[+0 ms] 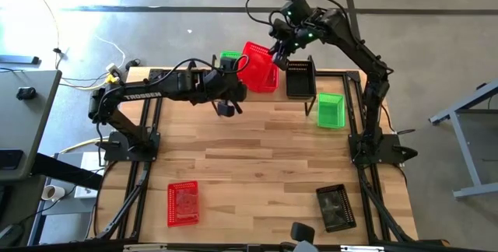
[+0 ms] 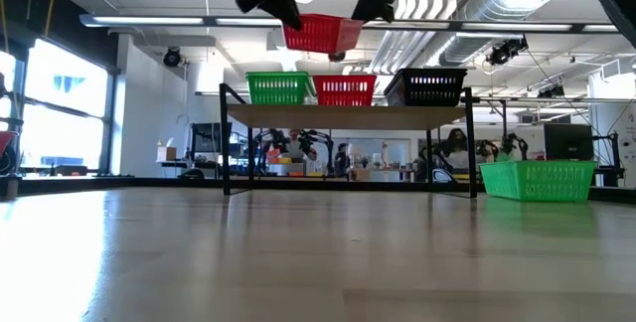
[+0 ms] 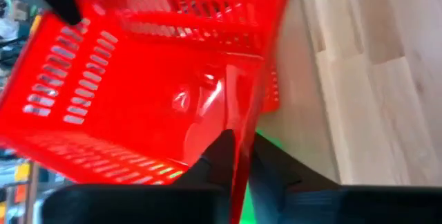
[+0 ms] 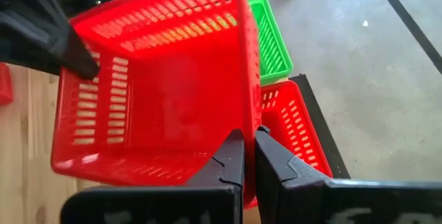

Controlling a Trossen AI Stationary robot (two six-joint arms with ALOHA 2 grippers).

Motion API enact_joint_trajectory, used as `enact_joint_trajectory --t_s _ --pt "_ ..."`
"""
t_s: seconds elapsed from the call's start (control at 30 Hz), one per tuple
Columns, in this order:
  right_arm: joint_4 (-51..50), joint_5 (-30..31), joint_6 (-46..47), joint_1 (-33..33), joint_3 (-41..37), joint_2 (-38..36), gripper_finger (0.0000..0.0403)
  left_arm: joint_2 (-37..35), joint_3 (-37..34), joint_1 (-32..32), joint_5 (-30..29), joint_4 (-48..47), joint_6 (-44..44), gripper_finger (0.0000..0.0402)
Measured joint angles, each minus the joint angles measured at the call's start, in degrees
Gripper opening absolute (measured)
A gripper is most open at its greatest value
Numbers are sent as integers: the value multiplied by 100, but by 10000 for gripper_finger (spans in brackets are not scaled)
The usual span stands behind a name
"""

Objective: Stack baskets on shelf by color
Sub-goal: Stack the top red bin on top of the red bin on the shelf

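You see both tools, left tool (image 3: 236, 156) and right tool (image 4: 248, 156), pinching 1 slotted red plastic basket (image 1: 258, 67) above the shelf (image 2: 348, 115); 12 o'clock rim cut off.

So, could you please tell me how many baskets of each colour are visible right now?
Red baskets: 3, one held up, one on the shelf at, one on the table at
Green baskets: 2, shelf, table
Black baskets: 2, shelf, table
Total: 7 seen separately; nested ones cannot be ruled out.
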Motion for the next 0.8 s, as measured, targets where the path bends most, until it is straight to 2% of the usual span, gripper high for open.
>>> enact_joint_trajectory --t_s 0.07,0.27,0.63,0.8 --pt "22 -10 -4 0 0 0 0 1 0 1 124 2 19 9" --pt "170 225 114 27 0 0 14 0 0 0 184 32 270 5" --pt "207 1145 675 -7 0 -143 148 0 0 174 542 112 231 2" --pt "423 1314 1134 -107 2 -505 178 -3 0 290 959 357 -139 1"
